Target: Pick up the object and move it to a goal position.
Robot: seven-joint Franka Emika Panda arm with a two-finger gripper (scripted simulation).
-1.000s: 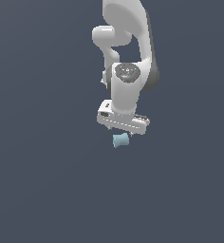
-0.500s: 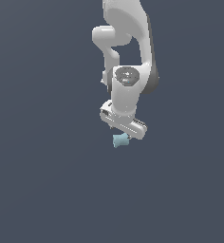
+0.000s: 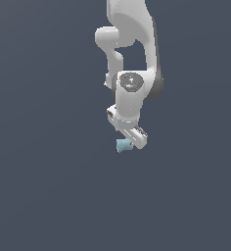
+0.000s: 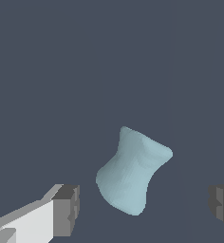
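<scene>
The object (image 3: 122, 145) is a small pale teal-blue block with pinched sides, lying on the flat dark grey ground right under the white hand. In the wrist view the object (image 4: 132, 171) sits tilted between the two dark fingertips, with a clear gap on each side. My gripper (image 3: 126, 142) is open and low around the object, touching it on neither side. One finger (image 4: 66, 210) shows with its white link, and the other finger (image 4: 222, 207) is cut by the picture's edge. In the exterior view the hand hides most of the fingertips.
The white arm (image 3: 132, 44) rises above the hand in the exterior view. Plain dark grey ground (image 3: 49, 186) surrounds the object. No goal marker shows.
The hand has turned about its vertical axis and come down slightly over the object. The object has stayed in place.
</scene>
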